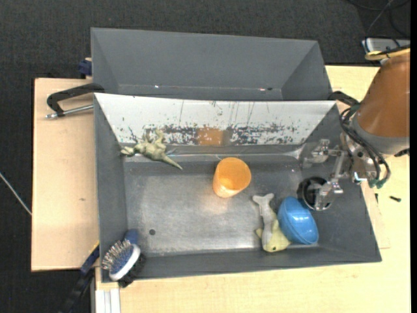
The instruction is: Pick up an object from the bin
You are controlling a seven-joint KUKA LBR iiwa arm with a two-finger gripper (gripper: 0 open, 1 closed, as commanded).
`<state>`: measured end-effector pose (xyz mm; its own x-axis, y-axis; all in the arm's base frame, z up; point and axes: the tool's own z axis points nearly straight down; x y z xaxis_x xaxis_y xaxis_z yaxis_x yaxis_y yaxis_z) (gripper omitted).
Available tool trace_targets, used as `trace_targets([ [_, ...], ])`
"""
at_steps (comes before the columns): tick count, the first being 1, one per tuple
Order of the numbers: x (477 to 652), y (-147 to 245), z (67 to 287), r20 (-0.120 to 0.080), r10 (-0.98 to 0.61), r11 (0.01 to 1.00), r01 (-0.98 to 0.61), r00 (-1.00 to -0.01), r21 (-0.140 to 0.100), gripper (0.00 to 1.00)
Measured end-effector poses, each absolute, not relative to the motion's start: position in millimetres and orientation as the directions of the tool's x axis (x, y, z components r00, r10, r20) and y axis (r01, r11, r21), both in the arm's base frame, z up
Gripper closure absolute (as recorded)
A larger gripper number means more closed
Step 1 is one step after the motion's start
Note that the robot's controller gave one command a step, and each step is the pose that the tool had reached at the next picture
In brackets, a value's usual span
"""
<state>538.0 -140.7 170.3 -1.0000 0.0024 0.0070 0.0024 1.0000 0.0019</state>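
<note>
My gripper (332,178) hangs low at the bin's right side, close to the right wall. Right under its tip sits a small dark round thing (309,192) with a shiny spot; I cannot tell whether the gripper touches it. A blue egg-shaped shell (298,220) lies just in front of and left of the gripper. A grey and yellow toy sea animal (268,227) leans against the shell's left side.
An orange cup (230,177) lies on its side mid-bin. A pale green toy dinosaur (152,149) rests at the back wall on the left. A blue-handled brush (122,258) sits in the front left corner. The orange-covered arm reaches in from the right.
</note>
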Motion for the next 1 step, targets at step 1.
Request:
trace_targets([
  [1, 500.9, -133.0, 84.0, -0.011, 0.028, 1.000, 0.028, -1.000, 0.000, 0.00],
])
